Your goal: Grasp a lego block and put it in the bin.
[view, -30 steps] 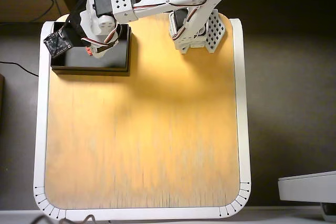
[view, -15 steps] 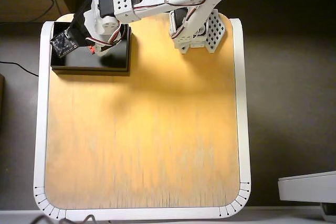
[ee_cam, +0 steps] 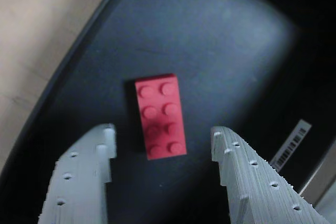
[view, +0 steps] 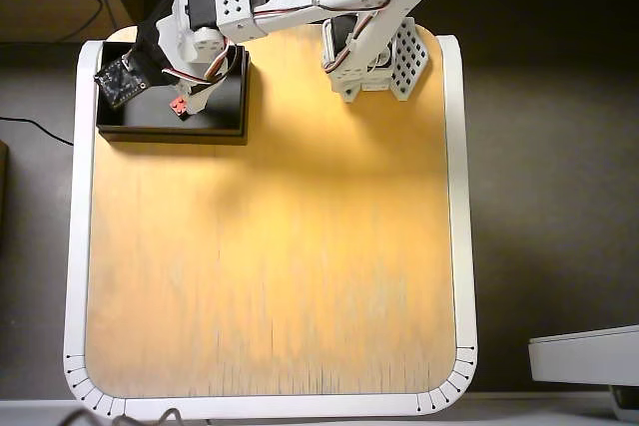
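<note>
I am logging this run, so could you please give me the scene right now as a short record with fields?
lego block: red brick, studs up, lying flat on the bin floor
bin: black tray at the table's far left corner in the overhead view
gripper: above the bin, jaws open, one on each side of the brick, touching nothing
table: wooden top with white rim
task state: brick is in the bin, released
</note>
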